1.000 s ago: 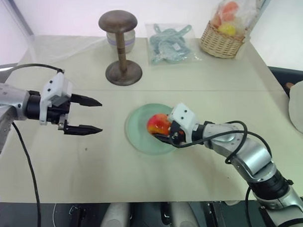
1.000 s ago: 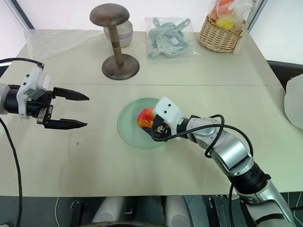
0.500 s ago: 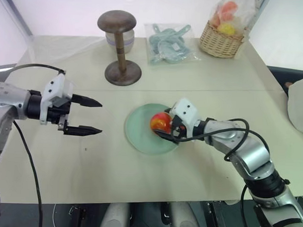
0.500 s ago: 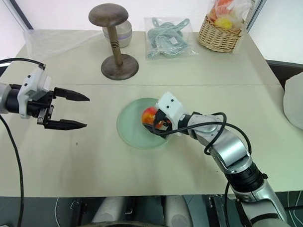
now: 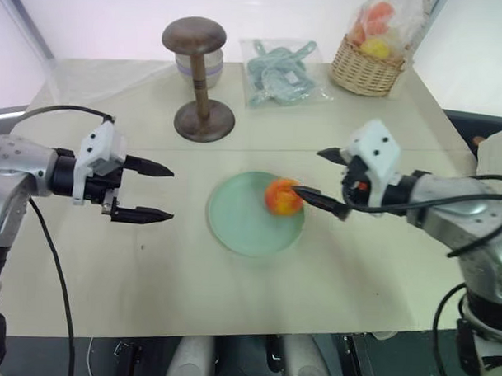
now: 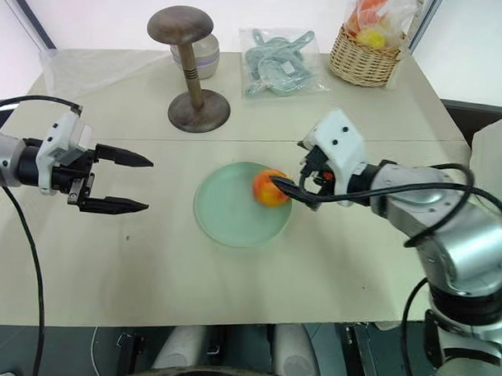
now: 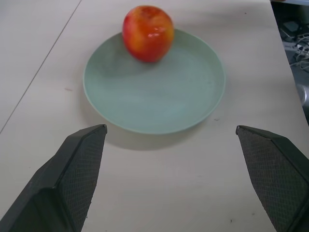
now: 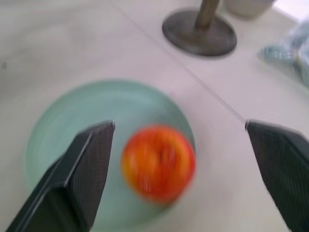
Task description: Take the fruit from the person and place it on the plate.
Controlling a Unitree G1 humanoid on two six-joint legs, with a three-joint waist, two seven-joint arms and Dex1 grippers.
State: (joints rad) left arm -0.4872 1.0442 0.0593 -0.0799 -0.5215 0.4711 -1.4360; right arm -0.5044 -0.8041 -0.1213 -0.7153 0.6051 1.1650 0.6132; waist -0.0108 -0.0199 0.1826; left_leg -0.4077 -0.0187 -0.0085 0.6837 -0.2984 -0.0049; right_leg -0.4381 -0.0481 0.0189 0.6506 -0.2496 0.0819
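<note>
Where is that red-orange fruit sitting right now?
The fruit sits on the pale green plate, near the plate's right edge in the head views, just in front of the open right gripper, which isn't touching it.

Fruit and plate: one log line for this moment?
fruit: on plate, near right rim | right hand: open, clear of fruit | left hand: open, empty

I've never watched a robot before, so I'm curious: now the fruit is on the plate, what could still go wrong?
The fruit sits near the edge of the plate, not its middle, so it might roll off. The open right gripper is already raised above it and is unlikely to nudge it while pulling away.
</note>
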